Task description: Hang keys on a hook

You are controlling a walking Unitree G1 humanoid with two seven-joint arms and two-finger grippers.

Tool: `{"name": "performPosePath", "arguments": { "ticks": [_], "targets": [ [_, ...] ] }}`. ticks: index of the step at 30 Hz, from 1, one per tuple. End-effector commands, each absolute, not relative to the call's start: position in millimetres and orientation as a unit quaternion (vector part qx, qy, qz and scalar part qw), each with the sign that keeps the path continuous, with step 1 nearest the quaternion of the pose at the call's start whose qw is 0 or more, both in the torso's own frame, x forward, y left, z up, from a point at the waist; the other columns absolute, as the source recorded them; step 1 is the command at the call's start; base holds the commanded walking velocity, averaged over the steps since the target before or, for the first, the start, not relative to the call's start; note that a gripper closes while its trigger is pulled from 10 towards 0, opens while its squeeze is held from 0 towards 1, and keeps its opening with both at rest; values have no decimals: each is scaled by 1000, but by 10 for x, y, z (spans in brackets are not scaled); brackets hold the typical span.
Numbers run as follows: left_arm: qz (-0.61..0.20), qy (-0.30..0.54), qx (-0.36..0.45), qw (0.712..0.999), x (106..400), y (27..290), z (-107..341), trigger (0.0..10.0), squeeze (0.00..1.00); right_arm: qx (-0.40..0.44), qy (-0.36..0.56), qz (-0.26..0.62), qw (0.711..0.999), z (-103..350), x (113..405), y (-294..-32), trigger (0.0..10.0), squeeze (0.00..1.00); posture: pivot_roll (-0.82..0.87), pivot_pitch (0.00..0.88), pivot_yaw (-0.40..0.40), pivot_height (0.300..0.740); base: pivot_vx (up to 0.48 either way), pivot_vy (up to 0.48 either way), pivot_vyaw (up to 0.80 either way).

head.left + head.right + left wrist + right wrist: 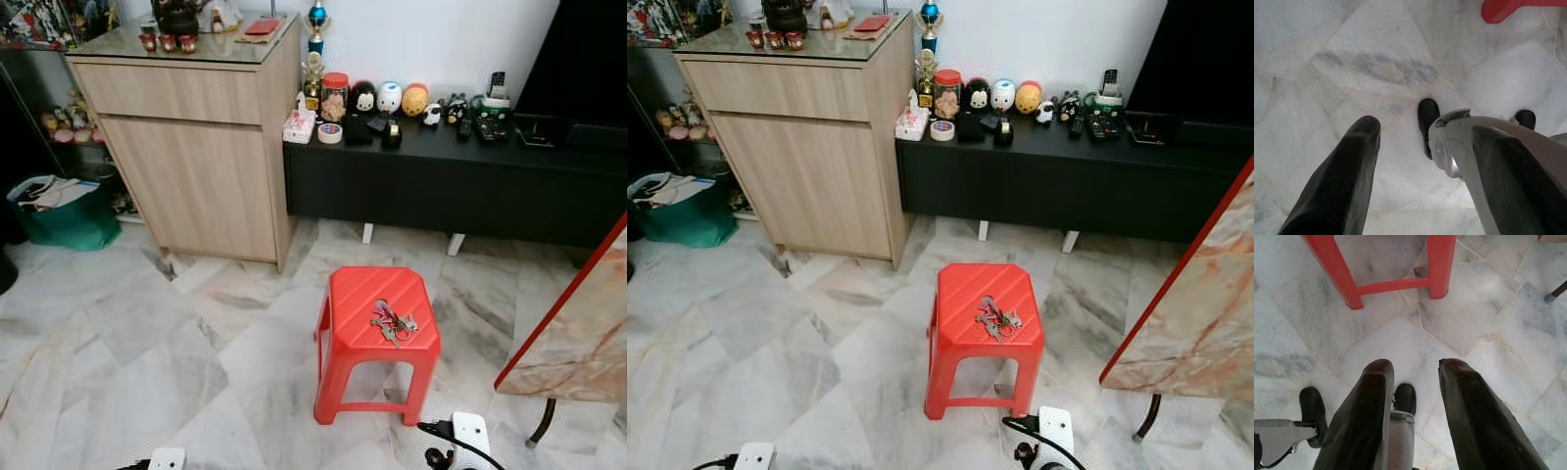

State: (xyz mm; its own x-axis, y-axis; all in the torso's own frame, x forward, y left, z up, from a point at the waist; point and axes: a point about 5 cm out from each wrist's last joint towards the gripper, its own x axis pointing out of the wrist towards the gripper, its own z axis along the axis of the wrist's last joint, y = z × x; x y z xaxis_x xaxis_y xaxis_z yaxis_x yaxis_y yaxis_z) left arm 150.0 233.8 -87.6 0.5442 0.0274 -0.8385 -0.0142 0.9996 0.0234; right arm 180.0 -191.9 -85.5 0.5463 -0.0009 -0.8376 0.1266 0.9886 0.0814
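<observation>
A bunch of keys (393,321) with a red tag lies on top of a red plastic stool (377,313) in the middle of the marble floor, right in front of me. Both arms hang low at my sides, the left arm (167,458) and the right arm (468,434) showing at the bottom edge. My left gripper (1425,127) points down at the floor, open and holding nothing. My right gripper (1415,364) is also open and holding nothing, just short of the stool's legs (1396,284).
A light wooden cabinet (196,147) stands at the back left, with a green bag (64,211) beside it. A low black console (441,181) with figurines lines the back wall. A red-edged marble table (578,323) juts in close on the right.
</observation>
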Motion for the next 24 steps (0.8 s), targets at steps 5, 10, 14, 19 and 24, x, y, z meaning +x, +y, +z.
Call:
{"name": "performPosePath", "arguments": {
  "ticks": [5,10,14,19,24],
  "targets": [
    [15,486,0,874,1456,2336,-896,10000,0,50,474,-29,878,-849,1803,-1943,10000,0,52,0,-22,740,96,0,0],
    [15,486,2,874,1452,2338,-897,10000,0,51,474,-26,879,-850,1801,-1938,10000,0,53,0,-22,740,257,0,0],
    [13,485,-1,874,1448,2335,-898,10000,0,47,474,-22,879,-850,1799,-1937,10000,0,53,0,-20,740,268,0,0],
    [14,484,-2,875,1453,2336,-895,10000,0,49,474,-26,879,-850,1800,-1938,10000,0,53,0,-22,740,298,0,0],
    [13,482,-6,876,1460,2332,-892,10000,0,51,474,-25,879,-849,1804,-1936,10000,0,55,0,-24,740,326,0,0]
  ]
}}
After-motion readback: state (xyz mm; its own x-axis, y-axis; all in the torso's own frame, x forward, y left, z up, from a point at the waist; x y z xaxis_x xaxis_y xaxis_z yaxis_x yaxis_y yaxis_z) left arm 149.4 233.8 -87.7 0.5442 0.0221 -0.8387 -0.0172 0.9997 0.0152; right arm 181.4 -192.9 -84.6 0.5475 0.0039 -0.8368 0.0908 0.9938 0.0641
